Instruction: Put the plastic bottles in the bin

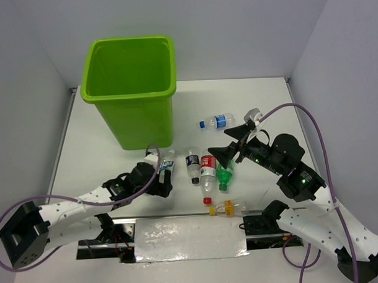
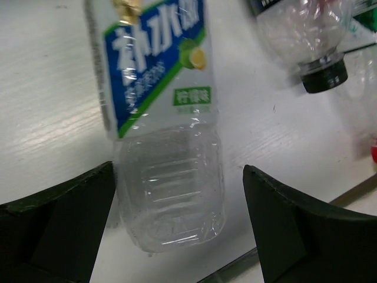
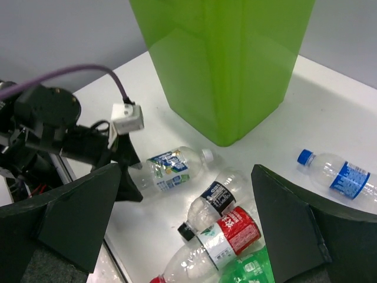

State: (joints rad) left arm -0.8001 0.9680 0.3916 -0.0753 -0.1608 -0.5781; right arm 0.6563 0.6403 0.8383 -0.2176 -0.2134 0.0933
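The lime-green bin (image 1: 130,87) stands at the back left, and its wall (image 3: 230,65) fills the top of the right wrist view. My left gripper (image 2: 177,218) is open, its fingers on either side of the base of a clear bottle with a blue-and-white label (image 2: 165,147), not touching it. That bottle (image 1: 165,160) lies just in front of the bin. My right gripper (image 3: 185,218) hangs open above the dark-label (image 3: 215,197), red-label (image 3: 227,233) and green (image 3: 247,268) bottles. A blue-label bottle (image 1: 218,122) lies further back, and a yellow one (image 1: 227,207) at the near edge.
White walls close the table on the left, back and right. A shiny metal strip (image 1: 186,236) runs along the near edge between the arm bases. A purple cable (image 1: 312,121) loops over the right arm. The left arm's wrist (image 3: 47,118) shows in the right wrist view.
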